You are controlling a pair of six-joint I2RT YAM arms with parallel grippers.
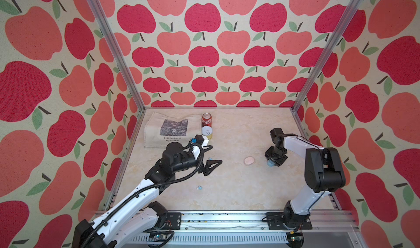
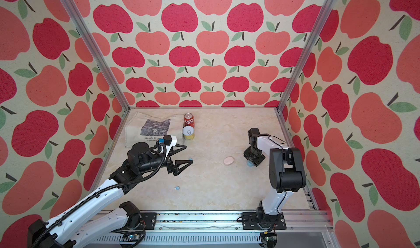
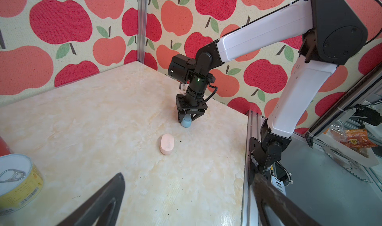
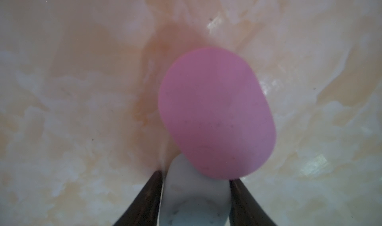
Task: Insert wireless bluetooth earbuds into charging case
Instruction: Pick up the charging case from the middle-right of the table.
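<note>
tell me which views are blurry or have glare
right wrist view: too close, the pink oval and the right hand are soft, white glare on the table; left wrist view: pink case sharp, fingers of the left hand blurred up close; both top views: sharp, frame posts splayed by wide-angle distortion

Pale-blue case (image 3: pixel 186 122) upright; pink case (image 3: pixel 167 144) flat; blue earbud (image 1: pixel 199 187) loose.

Left pincer (image 1: pixel 217 153) spread wide, level; right pincer (image 1: pixel 273 163) pointing down, jaws against blue case (image 3: pixel 186 123).
</note>
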